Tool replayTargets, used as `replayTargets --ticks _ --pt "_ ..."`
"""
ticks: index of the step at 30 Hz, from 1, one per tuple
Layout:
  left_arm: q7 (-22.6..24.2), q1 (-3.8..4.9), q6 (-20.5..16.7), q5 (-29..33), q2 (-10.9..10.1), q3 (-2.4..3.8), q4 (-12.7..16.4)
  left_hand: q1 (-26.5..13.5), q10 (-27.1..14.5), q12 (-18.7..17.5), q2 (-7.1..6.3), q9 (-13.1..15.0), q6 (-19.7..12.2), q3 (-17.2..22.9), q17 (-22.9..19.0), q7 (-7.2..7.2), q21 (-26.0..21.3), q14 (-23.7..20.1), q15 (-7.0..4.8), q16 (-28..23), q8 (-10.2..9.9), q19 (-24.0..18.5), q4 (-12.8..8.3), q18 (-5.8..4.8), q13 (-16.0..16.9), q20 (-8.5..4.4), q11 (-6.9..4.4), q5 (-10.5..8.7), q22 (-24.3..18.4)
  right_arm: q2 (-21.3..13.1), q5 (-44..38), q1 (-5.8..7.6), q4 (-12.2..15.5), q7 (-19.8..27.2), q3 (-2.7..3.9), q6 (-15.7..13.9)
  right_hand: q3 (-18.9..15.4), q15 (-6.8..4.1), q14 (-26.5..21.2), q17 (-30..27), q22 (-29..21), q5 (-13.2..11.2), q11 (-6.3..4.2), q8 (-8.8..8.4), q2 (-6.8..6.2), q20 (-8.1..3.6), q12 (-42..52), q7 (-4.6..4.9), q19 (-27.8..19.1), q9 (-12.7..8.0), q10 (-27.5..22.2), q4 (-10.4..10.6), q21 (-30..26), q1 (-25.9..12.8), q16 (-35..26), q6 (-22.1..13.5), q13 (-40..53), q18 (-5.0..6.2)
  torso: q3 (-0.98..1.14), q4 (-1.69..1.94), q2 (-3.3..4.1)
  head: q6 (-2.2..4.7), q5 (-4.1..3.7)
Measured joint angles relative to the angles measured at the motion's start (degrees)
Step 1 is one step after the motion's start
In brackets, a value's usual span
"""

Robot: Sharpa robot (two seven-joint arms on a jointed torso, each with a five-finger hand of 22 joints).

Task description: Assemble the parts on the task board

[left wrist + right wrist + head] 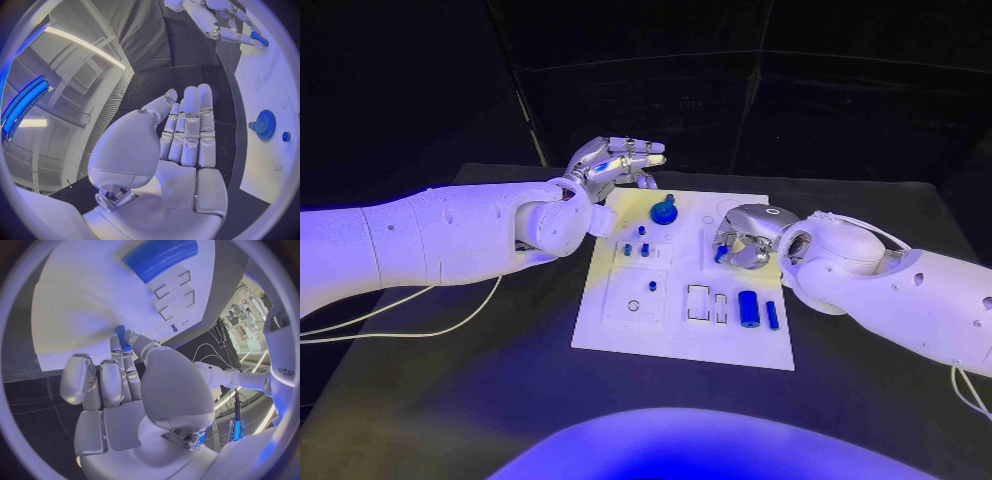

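The white task board (pixel 678 330) lies mid-table. My right hand (pixel 744 235) hovers over the board's right middle and pinches a small blue peg (pixel 721 253) between thumb and a finger; the right wrist view shows this peg (pixel 123 337) at the fingertips, just above the board (pixel 81 305). My left hand (pixel 615 163) is raised past the board's far left corner, fingers straight and close together, palm (pixel 181 165) bare. A blue gear (pixel 664 211) stands near the far edge, and the left wrist view has the gear (pixel 265 124) too. A blue cylinder (pixel 749 307) and a thin blue bar (pixel 772 314) lie at the near right.
Four small blue pegs (pixel 635 249) stand in the board's left half. Rectangular recesses (pixel 707 303) lie beside the cylinder, and a square pocket (pixel 635 300) sits at the near left. White cables (pixel 401 325) trail on the table under my left arm.
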Motion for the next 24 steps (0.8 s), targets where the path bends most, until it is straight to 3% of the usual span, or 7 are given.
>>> replayTargets --ticks 9,16,24 --pt "-0.01 0.00 0.03 0.00 -0.05 0.00 -0.02 0.00 0.00 0.00 0.00 0.00 0.00 0.00 0.00 0.00 0.00 0.00 0.00 0.00 0.00 0.00 0.00 0.00 0.00 0.00 0.00 0.00 0.00 -2.75 0.57 -0.02 2.77 0.76 0.06 -7.37 0.06 -0.09 -0.09 0.13 0.33 0.00 -0.09 0.24 0.00 -0.10 0.00 -0.17 0.10 0.19 0.44 0.06 0.40 0.00 0.00 0.42 0.14 0.00 -0.02 -0.01 -0.02 0.12 0.07" --pt "-0.01 0.00 0.05 0.00 -0.04 0.00 0.00 0.00 0.00 0.00 0.00 0.00 0.00 0.00 0.01 0.00 0.00 0.00 0.00 0.00 0.00 0.00 0.00 0.00 0.00 0.00 0.00 0.00 0.01 -4.71 2.31 0.11 6.73 1.05 0.12 -11.96 0.27 -0.09 -0.09 0.12 0.33 0.33 -0.09 0.24 0.00 -0.10 0.00 -0.17 0.10 0.18 0.44 -0.15 0.40 0.01 0.00 0.42 0.13 0.00 -0.03 -0.01 -0.02 0.14 0.19" --pt "-0.01 0.00 0.05 0.01 0.13 0.00 -0.04 0.11 -0.02 0.00 0.11 0.00 0.00 0.00 0.01 0.00 0.00 0.00 0.00 0.00 0.00 0.00 0.00 0.00 0.00 0.00 0.02 0.00 -0.01 -0.86 4.82 0.16 8.40 1.74 0.13 -13.08 0.39 -0.09 -0.10 0.03 0.22 0.34 -0.09 0.22 0.24 -0.10 -0.22 -0.17 0.10 0.15 0.43 -0.27 0.40 0.25 0.00 0.41 0.12 0.00 -0.07 0.12 0.02 0.10 0.32"
